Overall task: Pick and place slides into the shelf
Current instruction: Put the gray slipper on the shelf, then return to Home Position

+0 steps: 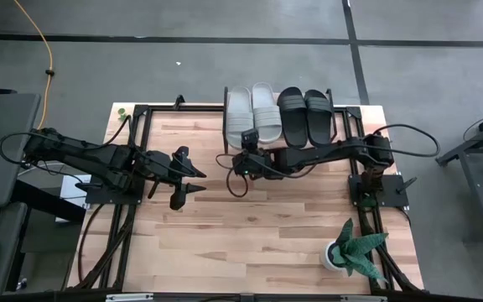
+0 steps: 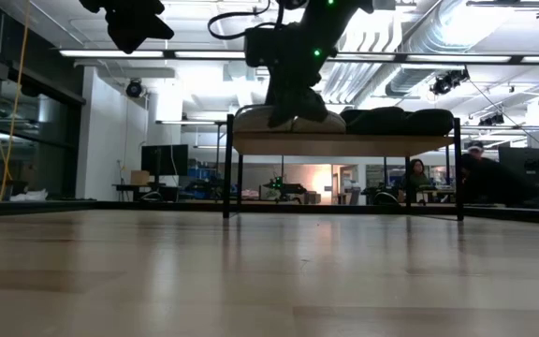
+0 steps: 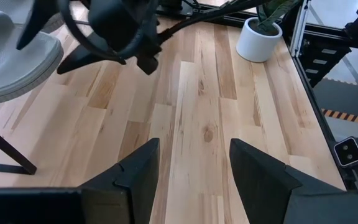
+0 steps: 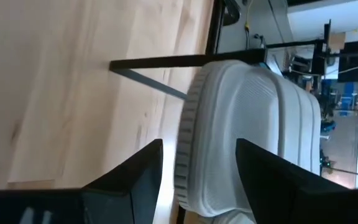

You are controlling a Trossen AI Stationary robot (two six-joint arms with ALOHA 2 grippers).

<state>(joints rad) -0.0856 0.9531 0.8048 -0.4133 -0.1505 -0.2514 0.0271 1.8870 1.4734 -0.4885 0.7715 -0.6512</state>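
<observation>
The right gripper (image 4: 197, 180) is sitting nearest the lens in the right wrist view, its two dark fingers spread apart with nothing between them, facing the toe end of a pale slide (image 4: 241, 130) that is lying on the shelf (image 4: 166, 62). In the high view, this gripper (image 1: 250, 157) is hovering just below the shelf's near edge at upper centre of the frame, right beside the second pale slide (image 1: 266, 111). All four slides are resting side by side on the shelf (image 1: 336, 107): the first pale one (image 1: 239, 116) at upper centre-left, then the second pale one, then two black ones (image 1: 291, 116) and (image 1: 319, 116) toward the upper right. The left gripper (image 1: 193, 178) is waiting at centre-left of the high view, over bare tabletop (image 1: 250, 235), fingers spread and holding nothing; its wrist view is showing the same open jaws above the wood. A potted plant (image 1: 352, 250) is standing at lower right, well apart from the work. Judging from this, the placing step is finishing: the last pale slide appears released, with every slide already on the shelf. The next move is probably calling for the right arm to back straight away from the shelf edge without nudging the pale slide's toe, then lift clear.
</observation>
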